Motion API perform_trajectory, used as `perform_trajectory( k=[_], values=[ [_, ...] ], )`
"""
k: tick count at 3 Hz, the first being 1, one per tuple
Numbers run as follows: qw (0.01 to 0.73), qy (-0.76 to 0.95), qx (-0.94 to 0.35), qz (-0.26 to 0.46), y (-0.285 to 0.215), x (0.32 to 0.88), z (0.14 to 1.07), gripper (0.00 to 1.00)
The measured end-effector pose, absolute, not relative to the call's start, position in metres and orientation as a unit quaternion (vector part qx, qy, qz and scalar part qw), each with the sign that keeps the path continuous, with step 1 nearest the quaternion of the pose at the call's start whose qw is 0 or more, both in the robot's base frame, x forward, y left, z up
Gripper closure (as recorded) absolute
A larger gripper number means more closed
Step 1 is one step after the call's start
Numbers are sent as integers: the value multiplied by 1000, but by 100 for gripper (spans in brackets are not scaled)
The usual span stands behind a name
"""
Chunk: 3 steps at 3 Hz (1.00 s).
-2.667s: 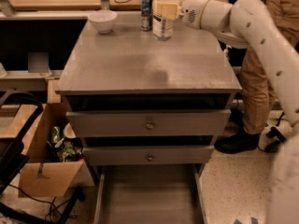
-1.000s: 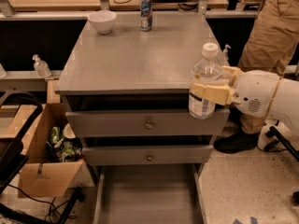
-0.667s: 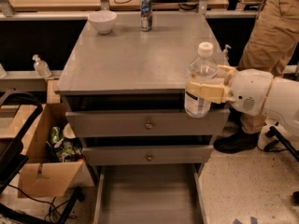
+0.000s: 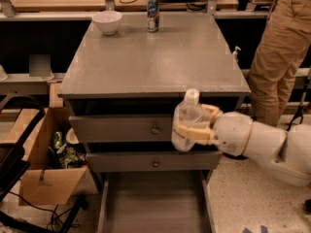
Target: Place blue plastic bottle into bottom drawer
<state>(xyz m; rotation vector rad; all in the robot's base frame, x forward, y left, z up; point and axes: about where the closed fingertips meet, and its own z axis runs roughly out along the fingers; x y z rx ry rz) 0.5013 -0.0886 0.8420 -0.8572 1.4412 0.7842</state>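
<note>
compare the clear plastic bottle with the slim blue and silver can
The clear plastic bottle is held in the tool before the drawer fronts; the slim blue-and-silver can stands upright on the grey cabinet top. The bottle is see-through, the can opaque. Both are drink containers.

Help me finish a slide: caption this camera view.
End effector holds the blue plastic bottle before the cabinet front, above the open bottom drawer.

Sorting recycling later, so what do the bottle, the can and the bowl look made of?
Bottle, held by the pincer before the drawer fronts: clear glossy plastic, see-through. Can: likely metal, shiny printed. Bowl: white, smooth, perhaps ceramic or plastic.
</note>
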Motion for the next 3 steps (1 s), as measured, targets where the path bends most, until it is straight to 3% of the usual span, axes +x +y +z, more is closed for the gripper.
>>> perform_trajectory(
  k=[2,3],
  values=[
    [572,570,-452,379,-59,432,719,100],
    [572,570,-452,379,-59,432,719,100]
  ],
)
